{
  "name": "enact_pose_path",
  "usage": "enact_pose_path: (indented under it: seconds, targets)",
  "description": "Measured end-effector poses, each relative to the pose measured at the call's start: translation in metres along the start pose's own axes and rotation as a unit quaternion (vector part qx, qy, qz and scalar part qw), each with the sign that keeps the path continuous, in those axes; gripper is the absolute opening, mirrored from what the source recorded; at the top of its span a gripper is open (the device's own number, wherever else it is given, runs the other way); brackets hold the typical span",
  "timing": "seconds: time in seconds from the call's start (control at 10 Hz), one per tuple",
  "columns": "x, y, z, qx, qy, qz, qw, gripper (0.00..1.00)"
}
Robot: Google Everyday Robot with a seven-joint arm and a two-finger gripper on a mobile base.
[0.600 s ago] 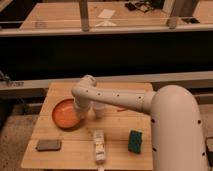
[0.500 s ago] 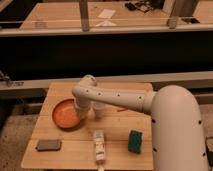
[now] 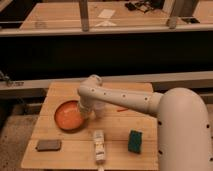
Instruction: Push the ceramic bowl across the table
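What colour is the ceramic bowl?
The ceramic bowl is orange-red with a darker rim, camera view; gripper at its image-right edge.

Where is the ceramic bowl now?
In the camera view, the ceramic bowl lies on the left half of the table, behind the dark block; the gripper is at its right rim.

Table [image 3: 120,126], bowl [image 3: 67,118], sponge [image 3: 134,141] (pincer [image 3: 88,114] at bowl)

The gripper [image 3: 89,113] is at the right rim of the ceramic bowl [image 3: 67,118] on the table [image 3: 120,129].
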Motion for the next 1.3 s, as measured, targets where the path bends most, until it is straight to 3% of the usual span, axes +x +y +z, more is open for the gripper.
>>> enact_pose_path:
  seconds: [0.3, 0.6, 0.8, 1.3]
  targets:
    - [0.0, 0.023, -0.004, 0.01, 0.006, 0.017, 0.9998, 0.01]
    - [0.003, 0.03, -0.005, 0.017, 0.01, 0.024, 0.9995, 0.02]
    - [0.006, 0.031, -0.002, 0.019, 0.013, 0.027, 0.9994, 0.14]
    - [0.01, 0.039, 0.0, 0.021, 0.016, 0.026, 0.9993, 0.09]
